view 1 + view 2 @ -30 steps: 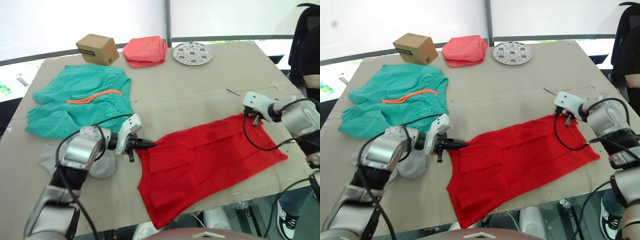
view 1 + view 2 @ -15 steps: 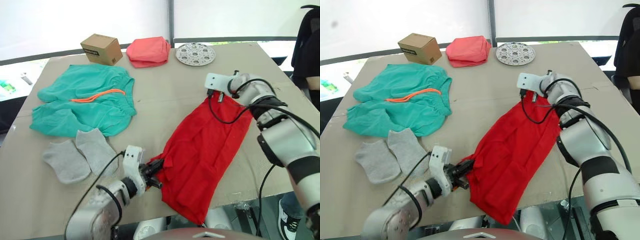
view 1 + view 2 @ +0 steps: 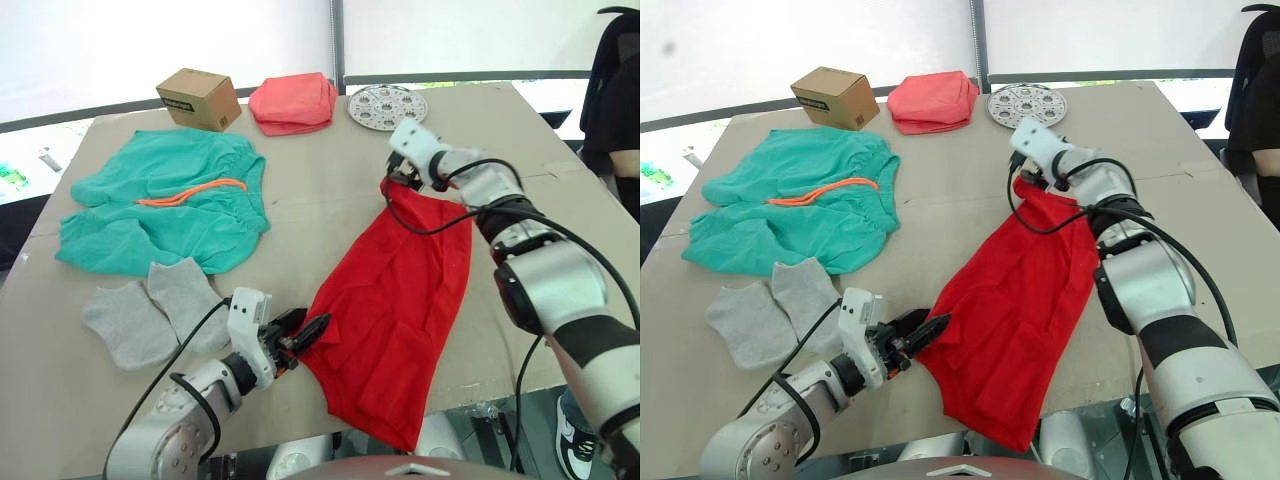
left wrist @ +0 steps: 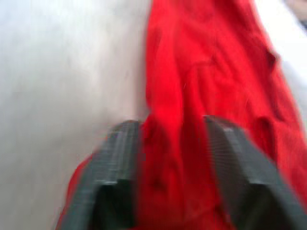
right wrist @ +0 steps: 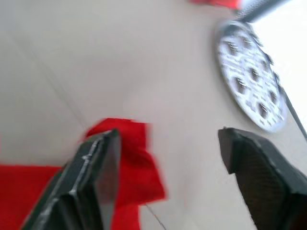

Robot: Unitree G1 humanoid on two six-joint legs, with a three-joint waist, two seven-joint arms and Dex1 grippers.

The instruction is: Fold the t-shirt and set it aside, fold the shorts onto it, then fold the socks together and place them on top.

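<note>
Lying lengthwise across the near middle of the table point(image 3: 330, 200), one t-shirt point(image 3: 400, 300) is recorded, bright red, its lower end hanging past the near table edge; sleeves and neck cannot be made out among the folds.

Left gripper point(image 3: 305, 331): seen at the t-shirt's near left edge; fingers point(image 4: 117, 163) parted, red cloth lying between and under them in the left wrist view; whether cloth is pinched cannot be told, that view being blurred.

Right gripper point(image 3: 1032, 180): seen at the t-shirt's far corner; fingers point(image 5: 98, 167) spread wide in the right wrist view, a red corner lying just beside one of them; nothing is gripped.

Shorts point(image 3: 165, 205): one pair, teal, orange drawstring showing, spread flat at the far left, close to the left table edge.

Socks point(image 3: 155, 310): two, grey, side by side and touching, just near of the shorts, well apart from the t-shirt.

Far edge, one each: cardboard box point(image 3: 198, 97); salmon-pink folded cloth point(image 3: 292, 102); round perforated metal disc point(image 3: 387, 105).

Bare table surface is left between shorts and t-shirt, and to the right of the t-shirt.

A person's dark sleeve point(image 3: 615, 90) is cut off at the right edge.
</note>
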